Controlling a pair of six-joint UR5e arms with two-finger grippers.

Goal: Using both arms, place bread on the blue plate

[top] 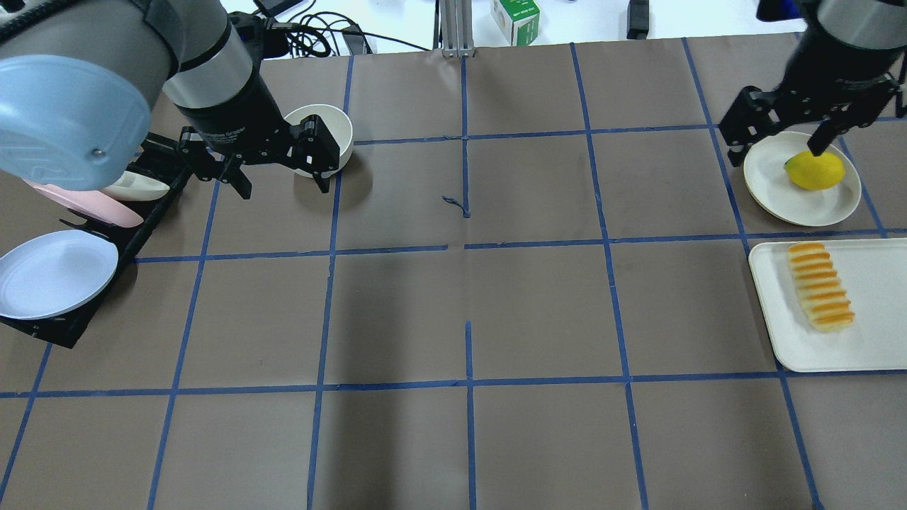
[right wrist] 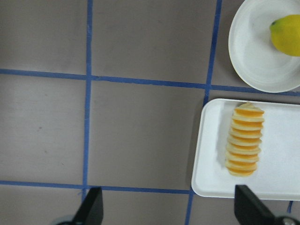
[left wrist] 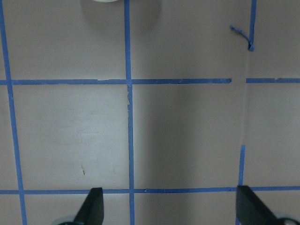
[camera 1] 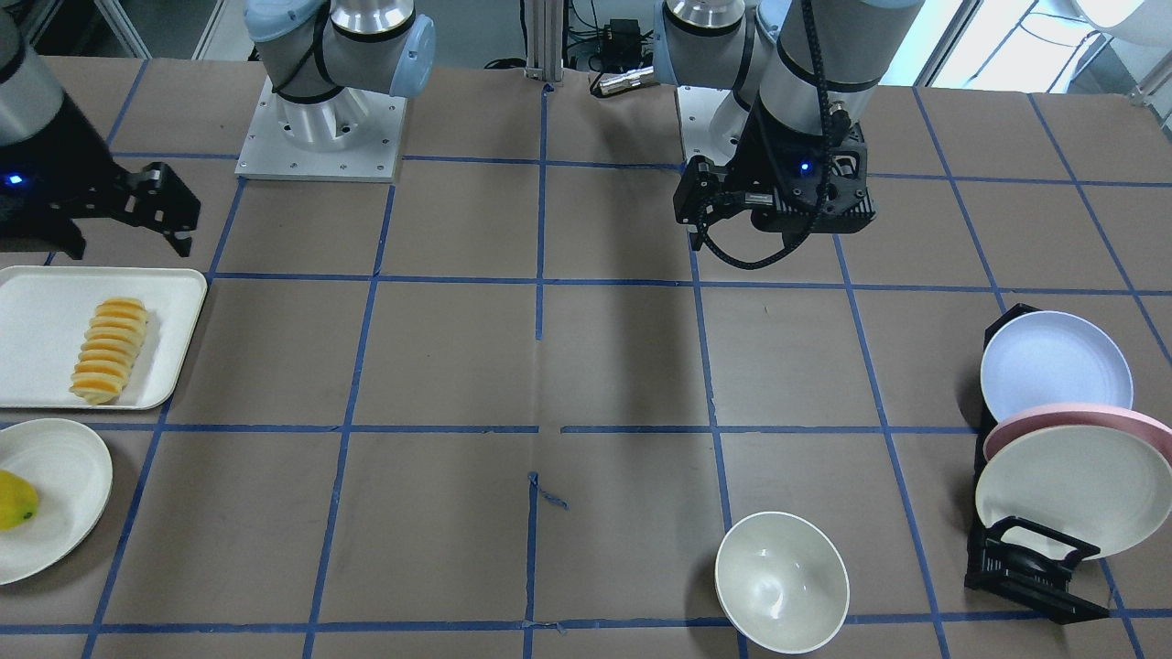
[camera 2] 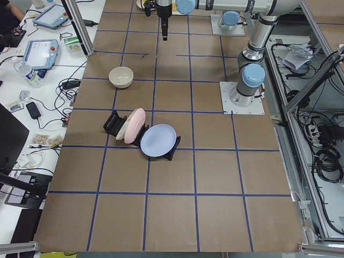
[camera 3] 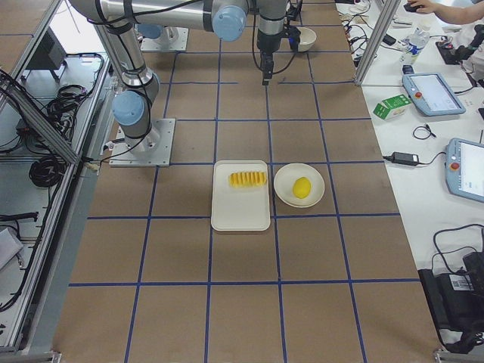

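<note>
At overhead right, bread [top: 822, 287] rests on a tray [top: 879, 312]; blue plate [top: 53, 273] sits racked left; left gripper [top: 283, 188] and right gripper [top: 778, 152] hang spread apart.

The worktop [top: 538, 312] is matt brown paper with blue tape [left wrist: 130, 136] lines; the blue plate [camera 1: 1053, 366] smooth, matt; the bread [right wrist: 244, 139] ridged, faintly glossy on top; the bowl [camera 1: 781, 582] glossy; the left arm [top: 205, 71] smooth silver metal.

Bread [top: 822, 296] open from above; blue plate [top: 53, 273] racked beside pink plate [top: 85, 203].
</note>
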